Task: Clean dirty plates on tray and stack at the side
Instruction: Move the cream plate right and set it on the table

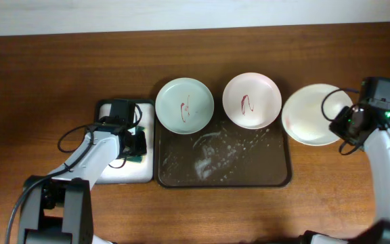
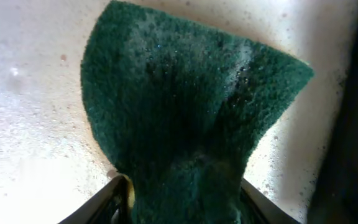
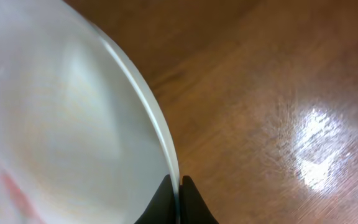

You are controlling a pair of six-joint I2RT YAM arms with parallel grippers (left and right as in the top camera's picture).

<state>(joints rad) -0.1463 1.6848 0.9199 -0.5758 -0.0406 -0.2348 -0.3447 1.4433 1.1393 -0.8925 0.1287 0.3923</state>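
Note:
The dark brown tray [image 1: 249,173] lies at the table's centre, with whitish smears on its floor. A mint-green plate [image 1: 184,105] and a white plate [image 1: 251,100], both with red scribbles, sit at its far side. A third pale plate [image 1: 310,115] is right of the tray, off it. My right gripper [image 1: 347,123] is shut on that plate's right rim; the right wrist view shows the fingers [image 3: 179,186] pinching the rim of the plate [image 3: 61,112]. My left gripper [image 1: 135,146] is opening around a dark green scouring pad [image 2: 185,106] over the small white tray.
The small white-inside tray [image 1: 110,175] stands left of the brown tray, touching or nearly touching it; its wet speckled floor [image 2: 23,124] fills the left wrist view. Bare wooden table [image 1: 59,74] lies at the far left and beyond the plates.

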